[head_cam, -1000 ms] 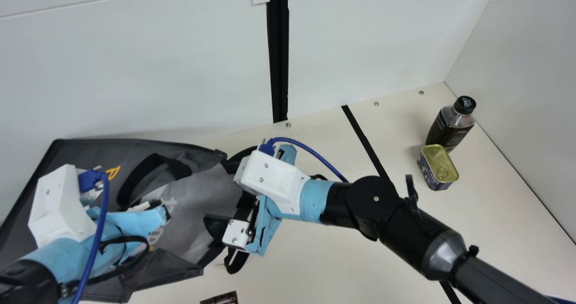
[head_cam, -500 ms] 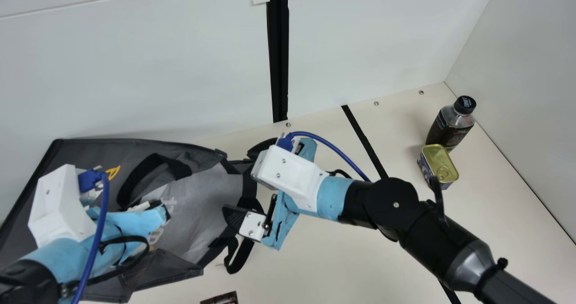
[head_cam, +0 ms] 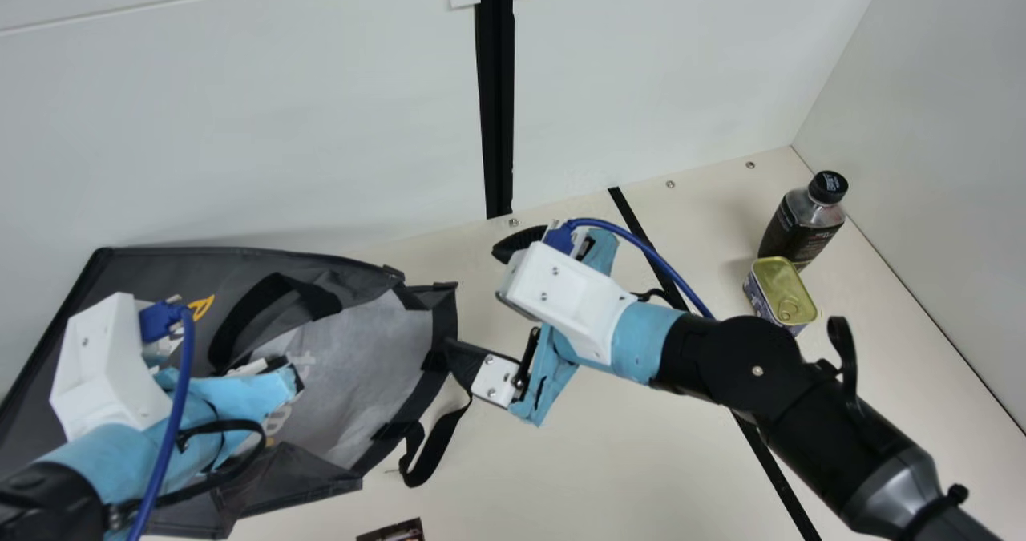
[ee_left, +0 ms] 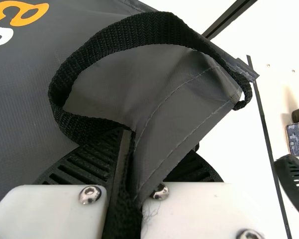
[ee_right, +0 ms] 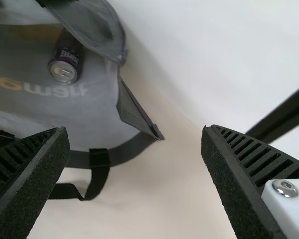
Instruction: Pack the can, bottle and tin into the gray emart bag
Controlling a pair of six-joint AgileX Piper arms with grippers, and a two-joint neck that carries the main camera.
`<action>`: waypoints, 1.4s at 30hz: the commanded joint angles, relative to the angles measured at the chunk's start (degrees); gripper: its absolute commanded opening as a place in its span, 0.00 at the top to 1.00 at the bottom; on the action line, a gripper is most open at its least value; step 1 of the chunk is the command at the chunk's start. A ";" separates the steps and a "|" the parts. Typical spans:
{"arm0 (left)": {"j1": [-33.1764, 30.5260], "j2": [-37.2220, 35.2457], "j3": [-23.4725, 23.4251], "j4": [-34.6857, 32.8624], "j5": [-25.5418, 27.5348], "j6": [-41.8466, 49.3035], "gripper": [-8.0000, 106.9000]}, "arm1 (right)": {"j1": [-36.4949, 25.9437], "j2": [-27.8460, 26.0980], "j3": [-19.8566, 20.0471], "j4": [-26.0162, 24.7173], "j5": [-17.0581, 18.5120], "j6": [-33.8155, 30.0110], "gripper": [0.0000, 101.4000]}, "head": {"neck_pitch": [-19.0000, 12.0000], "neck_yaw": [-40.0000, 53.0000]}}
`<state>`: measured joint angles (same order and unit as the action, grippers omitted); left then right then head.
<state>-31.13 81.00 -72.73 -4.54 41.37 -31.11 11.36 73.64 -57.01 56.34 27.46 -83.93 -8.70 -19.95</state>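
The packing step is judged to be partly done: inside the gray emart bag (head_cam: 264,260), the can (ee_right: 65,59) is seen lying against the pale inner lining, while the bottle (head_cam: 801,224) and the tin (head_cam: 784,288) are left to be packed; both are placed close together on the table (head_cam: 609,461), well to the right of the bag in the main view. By the left gripper (ee_left: 131,159), the bag's folded edge and webbing are pinched at its near side. The right gripper (ee_right: 135,132) is held just outside the bag's mouth, its ribbed fingers spread wide with nothing between them. For the next move, the right gripper will probably need to be carried away from the bag to the tin or bottle, while the mouth is kept steady by the left. The bag is made of smooth, creased dark sheet with stitched seams, and is fitted with a coarsely woven black strap handle (ee_left: 151,31). The can is cylindrical and metallic; the tin is boxy and round-cornered, its golden lid ring-pulled; the bottle is clear-shouldered, dark-bodied and black-capped.
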 commanded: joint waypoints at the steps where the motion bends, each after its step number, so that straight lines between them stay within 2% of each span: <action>1: 0.00 0.00 0.00 0.00 0.00 0.00 0.84 | -0.90 -0.38 0.08 -0.77 0.33 0.33 0.10 | -1.30 -0.05; 13: 0.00 0.00 0.00 0.00 0.00 0.00 0.84 | -7.23 -2.53 -0.36 -4.95 2.32 2.37 0.10 | -1.30 -0.05; 20: 0.00 0.00 0.00 0.00 0.00 0.00 0.84 | -10.28 -3.55 -0.79 -8.64 2.13 5.12 0.10 | -1.30 -0.05; 32: 0.00 0.00 0.00 0.00 0.00 0.00 0.84 | -14.43 -5.93 -0.57 -19.47 0.80 14.36 0.10 | -1.30 -0.05; 42: 0.00 0.00 0.00 0.00 0.00 0.00 0.84 | -17.81 -7.32 -1.03 -30.48 0.36 24.96 0.10 | -1.30 -0.05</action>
<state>-31.13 81.00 -72.73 -4.54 41.37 -31.11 -6.22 66.39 -57.88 28.18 27.94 -61.02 -8.70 -19.95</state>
